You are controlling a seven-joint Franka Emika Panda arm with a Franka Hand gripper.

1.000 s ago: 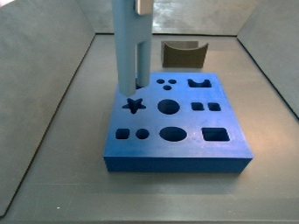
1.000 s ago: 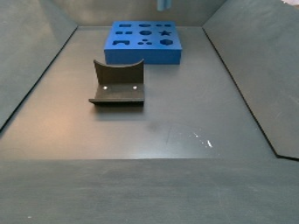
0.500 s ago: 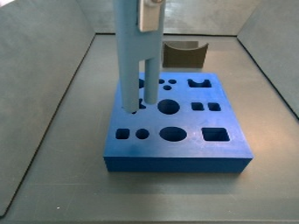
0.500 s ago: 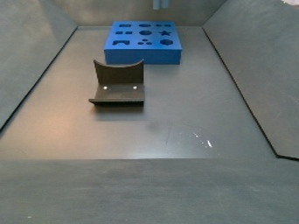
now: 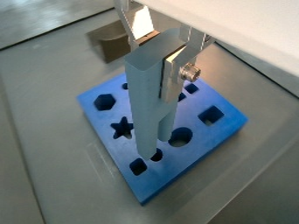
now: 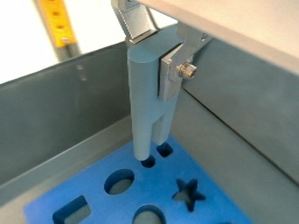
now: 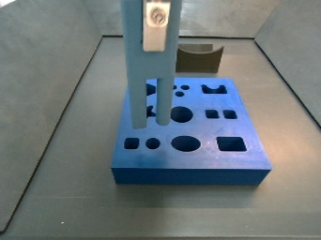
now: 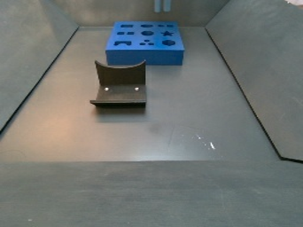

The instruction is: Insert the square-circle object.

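Tool (image 5: 163, 54) above the dark blue board (image 7: 238, 161), silver fingers (image 6: 176, 63) closed flat against the upper part of the square-circle object (image 7: 145, 80) and gripping it. Pale blue bar held upright, two thin prongs pointing down, tips poised just above the near-left part of the board in a side view, close to the small square and round holes there; whether touching the board, cannot tell. In a wrist view, prong ends (image 6: 149, 150) hanging right over a pair of small holes near the board's edge, a star-shaped hole (image 6: 186, 192) close beside. Board resting on the grey counter (image 8: 178, 115) at the far end in a side view, only a sliver of the bar (image 8: 165, 5) showing at the top edge of that frame. Dark olive-brown curved block (image 8: 120, 83) standing well apart from the board, nearer the middle of the counter.
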